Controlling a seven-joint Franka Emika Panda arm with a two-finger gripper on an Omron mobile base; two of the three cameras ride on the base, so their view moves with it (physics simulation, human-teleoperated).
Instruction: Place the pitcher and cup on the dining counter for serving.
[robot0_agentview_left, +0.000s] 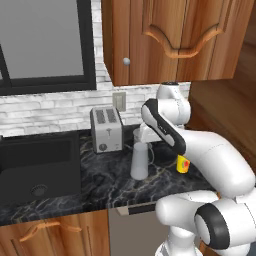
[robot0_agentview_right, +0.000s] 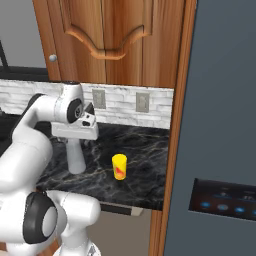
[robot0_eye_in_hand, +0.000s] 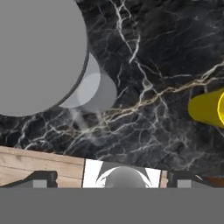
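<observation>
One open hand just above pitcher, cup beside

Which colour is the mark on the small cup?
Red, on the yellow cup; the right base view shows it best.

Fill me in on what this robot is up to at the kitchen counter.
The white arm's two-finger gripper hangs open directly above the tall pale grey translucent pitcher, not gripping it. The pitcher stands upright on the black white-veined marble countertop, in front of the boxy silver toaster. The small bright yellow cup with a red mark stands apart from it on the same countertop, untouched. Neither has been picked up yet.
</observation>
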